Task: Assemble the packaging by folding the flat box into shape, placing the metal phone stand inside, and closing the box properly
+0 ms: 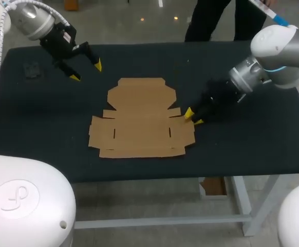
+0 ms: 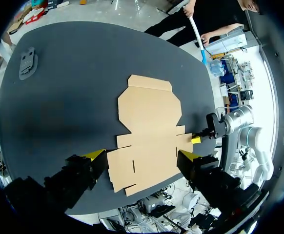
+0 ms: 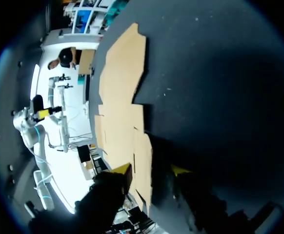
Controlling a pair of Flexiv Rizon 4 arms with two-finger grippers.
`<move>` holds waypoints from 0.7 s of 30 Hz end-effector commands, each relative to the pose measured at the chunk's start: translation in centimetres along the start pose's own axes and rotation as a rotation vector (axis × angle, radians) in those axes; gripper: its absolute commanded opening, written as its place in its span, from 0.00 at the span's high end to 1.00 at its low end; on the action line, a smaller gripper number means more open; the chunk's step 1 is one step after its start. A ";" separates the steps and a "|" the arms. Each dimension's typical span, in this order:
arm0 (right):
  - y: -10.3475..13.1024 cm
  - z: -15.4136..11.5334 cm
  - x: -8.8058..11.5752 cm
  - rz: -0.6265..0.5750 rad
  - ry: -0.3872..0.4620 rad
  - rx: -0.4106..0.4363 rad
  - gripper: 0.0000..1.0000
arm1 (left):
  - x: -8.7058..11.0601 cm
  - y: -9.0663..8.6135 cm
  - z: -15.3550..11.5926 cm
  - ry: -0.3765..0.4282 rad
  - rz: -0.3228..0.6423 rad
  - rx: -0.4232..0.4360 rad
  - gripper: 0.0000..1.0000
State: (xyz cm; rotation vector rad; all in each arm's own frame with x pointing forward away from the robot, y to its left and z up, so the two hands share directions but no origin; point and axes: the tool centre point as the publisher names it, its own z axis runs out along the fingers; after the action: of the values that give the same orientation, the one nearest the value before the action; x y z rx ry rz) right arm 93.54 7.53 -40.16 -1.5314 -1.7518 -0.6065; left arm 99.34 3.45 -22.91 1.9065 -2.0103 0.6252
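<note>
The flat brown cardboard box (image 1: 142, 118) lies unfolded in the middle of the black table. A dark metal phone stand (image 1: 32, 69) rests near the far left corner, also seen in the left wrist view (image 2: 27, 62). My left gripper (image 1: 87, 71) hangs open above the table between stand and box, holding nothing; in its own view (image 2: 142, 155) the box (image 2: 149, 131) lies ahead of its fingers. My right gripper (image 1: 193, 117) sits low at the box's right side flap. In the right wrist view (image 3: 151, 169) its fingers stand apart with the flap's edge (image 3: 143, 161) between them.
The black table cloth (image 1: 252, 144) has bare room to the right of the box and along the near edge. My right arm comes in over the far right corner. The left half of the table holds only the stand and part of the box.
</note>
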 end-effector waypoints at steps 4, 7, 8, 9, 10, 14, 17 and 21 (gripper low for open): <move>-1.1 -4.5 1.8 -0.012 -0.066 -0.045 0.00 | 0.1 0.0 -0.1 -0.006 -0.002 -0.003 0.00; -1.2 -6.1 2.1 -0.022 -0.087 -0.059 0.00 | 0.1 0.0 -0.1 -0.006 -0.002 -0.003 0.00; -1.2 -6.6 2.2 -0.025 -0.095 -0.068 0.00 | 0.1 0.0 -0.1 -0.006 -0.002 -0.003 0.00; -1.2 -7.1 2.2 -0.027 -0.100 -0.073 0.00 | 0.1 0.0 -0.1 -0.006 -0.002 -0.003 0.00; -1.2 -7.6 2.2 -0.033 -0.106 -0.075 0.00 | 0.1 0.0 -0.1 -0.006 -0.002 -0.003 0.00; -1.0 -10.1 1.9 -0.046 -0.132 -0.108 0.07 | 0.0 0.0 -0.3 -0.008 -0.004 0.002 0.00; -0.9 -11.6 1.9 -0.049 -0.146 -0.133 0.57 | -0.1 0.0 -0.6 -0.012 -0.011 0.015 0.00; -1.0 -12.8 2.0 -0.049 -0.155 -0.153 1.00 | -0.4 0.0 -1.2 0.006 -0.023 0.036 0.00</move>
State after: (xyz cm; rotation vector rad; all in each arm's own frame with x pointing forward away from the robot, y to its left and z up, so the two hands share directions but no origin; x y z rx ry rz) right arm 95.85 -0.41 -31.39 -1.6678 -1.8997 -0.6538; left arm 99.81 3.97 -22.33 1.9351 -1.9887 0.6454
